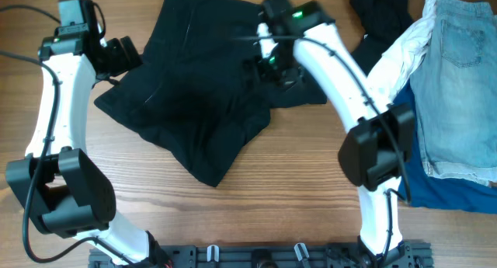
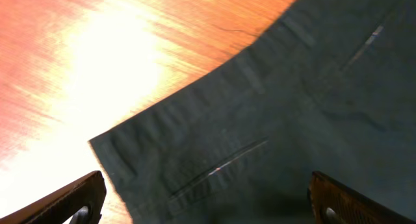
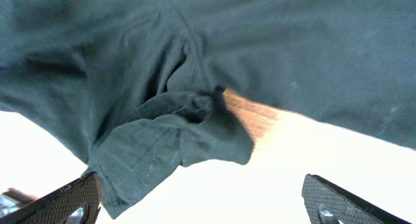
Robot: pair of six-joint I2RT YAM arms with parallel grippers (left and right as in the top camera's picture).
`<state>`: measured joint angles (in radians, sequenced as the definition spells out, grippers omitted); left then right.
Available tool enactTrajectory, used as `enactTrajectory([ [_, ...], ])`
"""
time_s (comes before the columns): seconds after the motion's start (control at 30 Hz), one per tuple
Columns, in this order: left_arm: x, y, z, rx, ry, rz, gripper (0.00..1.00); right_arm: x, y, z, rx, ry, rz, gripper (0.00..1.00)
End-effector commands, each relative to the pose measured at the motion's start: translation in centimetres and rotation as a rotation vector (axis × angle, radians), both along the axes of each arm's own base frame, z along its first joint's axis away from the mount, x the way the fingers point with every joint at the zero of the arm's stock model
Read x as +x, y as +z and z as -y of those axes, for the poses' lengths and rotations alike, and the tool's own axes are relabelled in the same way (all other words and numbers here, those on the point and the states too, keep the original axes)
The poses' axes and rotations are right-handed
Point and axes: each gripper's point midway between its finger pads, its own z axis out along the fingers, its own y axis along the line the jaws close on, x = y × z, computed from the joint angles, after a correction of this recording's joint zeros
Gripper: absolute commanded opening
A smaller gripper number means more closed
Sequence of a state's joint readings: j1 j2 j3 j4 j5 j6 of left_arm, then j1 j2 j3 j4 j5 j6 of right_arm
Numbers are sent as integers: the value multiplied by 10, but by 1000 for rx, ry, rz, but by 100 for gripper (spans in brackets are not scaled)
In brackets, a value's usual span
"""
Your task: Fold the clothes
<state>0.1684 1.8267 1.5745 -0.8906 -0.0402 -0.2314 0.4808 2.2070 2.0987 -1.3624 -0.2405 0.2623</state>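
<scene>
- Sitting upper centre of the overhead view: black garment [image 1: 194,105], spread out but crumpled on the tabletop [image 1: 295,182].
- Left tool [image 1: 128,54] is at the garment's upper left edge. Fingers are wide apart with nothing between them.
- Left wrist view: left tool [image 2: 208,208] is above a hemmed edge of the cloth, with a pocket slit [image 2: 221,165] just ahead. Bare tabletop fills the upper left of that frame.
- Right tool [image 1: 272,66] is over the garment's upper right part, near its right edge.
- Right wrist view: right tool [image 3: 201,204] has its 2 fingers spread apart, gripping nothing. A bunched fold [image 3: 162,139] of the cloth hangs ahead of it, and a small patch of wood shows beside the fold.
- Upper right of the overhead view: second black garment [image 1: 380,12].
- Right edge of the overhead view: white garment [image 1: 404,54] and light-denim garment [image 1: 458,81] overlap, with the bright-blue garment [image 1: 450,190] under the denim's lower end.
</scene>
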Motion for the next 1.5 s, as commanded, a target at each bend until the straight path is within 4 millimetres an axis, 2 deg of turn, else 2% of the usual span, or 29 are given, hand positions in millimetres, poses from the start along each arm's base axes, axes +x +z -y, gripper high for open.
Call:
enactTrajectory([
  [0.0, -6, 1, -7, -32, 37, -2, 100, -4, 7, -2, -133, -86, 73, 100],
  [0.13, -6, 1, -6, -46, 33, -2, 100, -13, 5, -15, -179, -92, 102, 100],
  [0.37, -6, -4, -6, -52, 45, -13, 100, -27, -9, -41, -175, -44, 121, 100],
  [0.5, -5, -12, -6, -62, 57, -29, 100, -32, -22, -57, -159, -33, 135, 100],
  [0.67, -5, -25, -4, -74, 55, -60, 100, -31, -48, -76, -123, -11, 179, 100],
  [0.97, -6, -42, -3, -85, 55, -102, 100, -21, -49, -79, -92, -20, 209, 97],
  [1.13, -6, -42, -4, -84, 55, -103, 100, -22, -54, -79, -102, 17, 208, 80],
  [1.3, -6, -42, -3, -85, 55, -105, 100, -25, -68, -76, -130, 64, 187, 80],
  [1.47, -7, -43, -3, -85, 55, -107, 100, -27, -68, -79, -119, 106, 183, 80],
])
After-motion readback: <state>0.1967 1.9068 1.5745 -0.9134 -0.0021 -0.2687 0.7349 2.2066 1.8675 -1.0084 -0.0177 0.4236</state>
